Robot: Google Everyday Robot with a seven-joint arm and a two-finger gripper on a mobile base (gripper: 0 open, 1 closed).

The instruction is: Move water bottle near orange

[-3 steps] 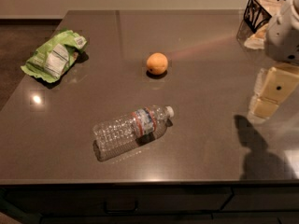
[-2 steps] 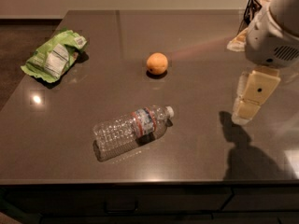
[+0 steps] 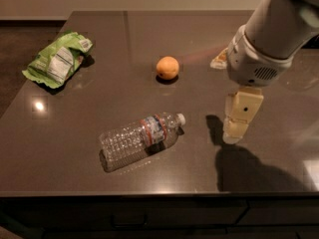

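The water bottle (image 3: pixel 141 140) lies on its side on the dark table (image 3: pixel 99 59), near the front edge, its white cap pointing right. The orange (image 3: pixel 167 67) sits behind it, toward the table's middle, a clear gap away. My gripper (image 3: pixel 234 136) hangs from the arm at the right, just to the right of the bottle's cap and above the table. It touches nothing.
A green snack bag (image 3: pixel 57 59) lies at the table's left edge. The gripper's far finger is pale, partly hidden by my arm. The arm's shadow falls on the table at the front right.
My arm has swung left and toward the front, bringing the gripper from the table's right edge to just right of the bottle's cap. Bottle, orange and bag have not moved.
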